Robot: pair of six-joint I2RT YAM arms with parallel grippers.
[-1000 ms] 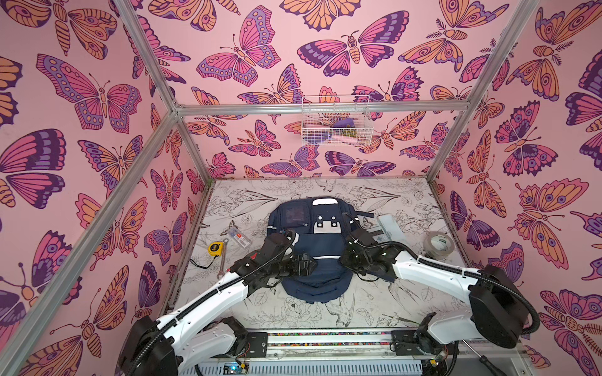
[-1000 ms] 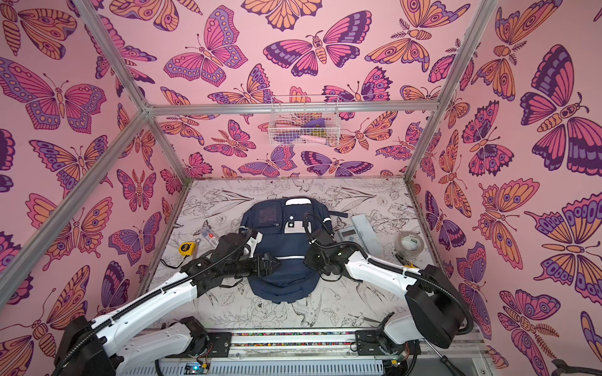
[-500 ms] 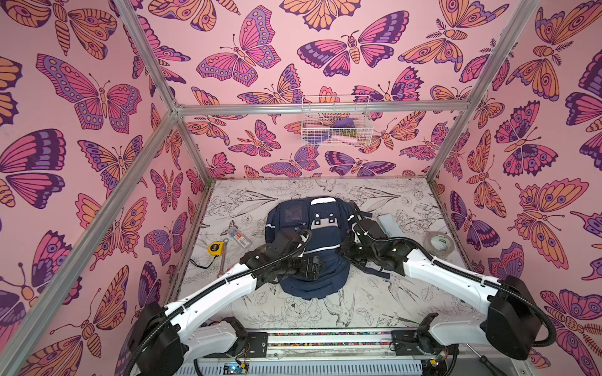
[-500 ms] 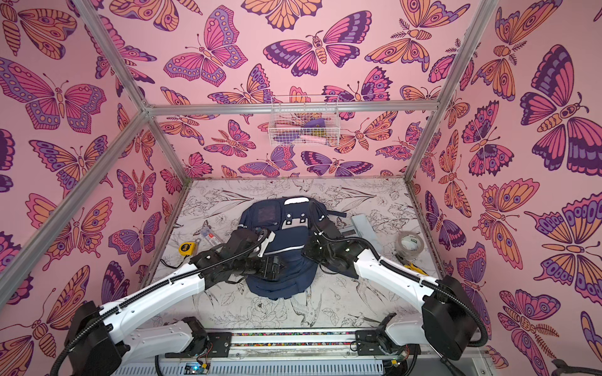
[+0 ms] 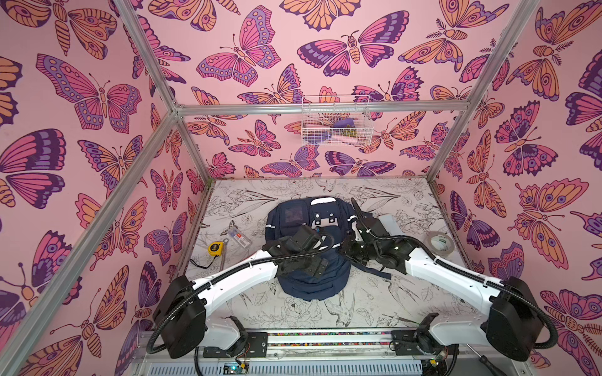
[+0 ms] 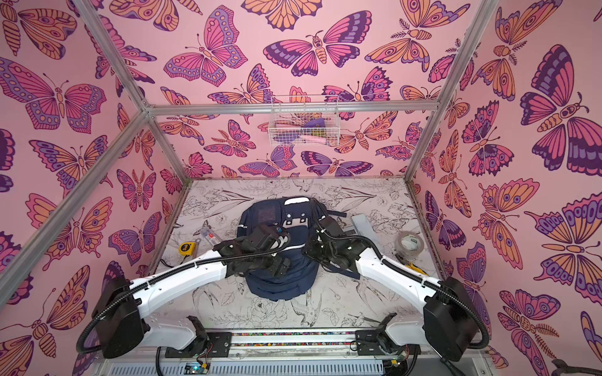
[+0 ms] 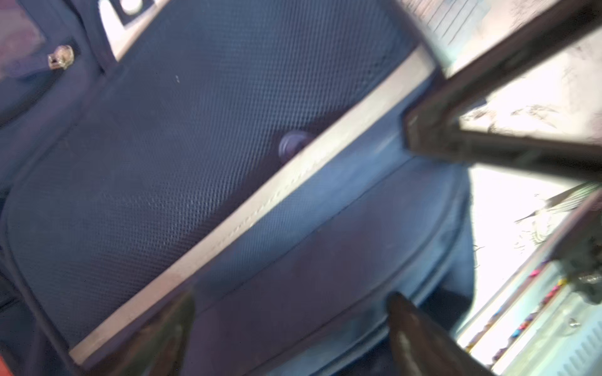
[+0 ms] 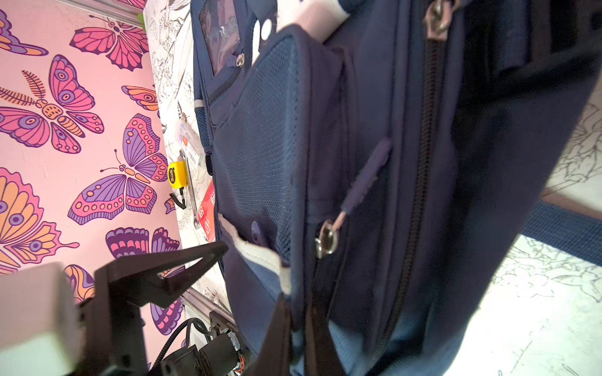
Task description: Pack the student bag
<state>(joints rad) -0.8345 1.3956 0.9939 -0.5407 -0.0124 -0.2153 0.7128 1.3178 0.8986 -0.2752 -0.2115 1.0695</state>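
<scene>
The student bag [image 5: 309, 286] [image 6: 280, 288], a navy backpack with white stripes and a mesh front pocket [image 8: 260, 136], lies in the middle of the table in both top views. My right gripper [image 8: 299, 314] [image 5: 347, 249] is shut on a fold of the bag's fabric beside the front pocket, near a silver zip pull [image 8: 325, 241]. My left gripper [image 7: 290, 315] [image 5: 321, 265] hovers open just above the bag's front panel, below its white stripe [image 7: 260, 208]. Nothing is between its fingers. The bag's inside is hidden.
Left of the bag lie a yellow tape measure [image 5: 215, 248], a wrench [image 8: 192, 195] and a clear packet with a red label [image 5: 239, 235]. On the right are a grey flat item [image 5: 389, 221] and a tape roll [image 5: 439, 242]. A wire basket [image 5: 335, 122] hangs on the back wall.
My right gripper has risen slightly and drawn the pinched fabric up. The left gripper has shifted right over the bag's front, staying open.
</scene>
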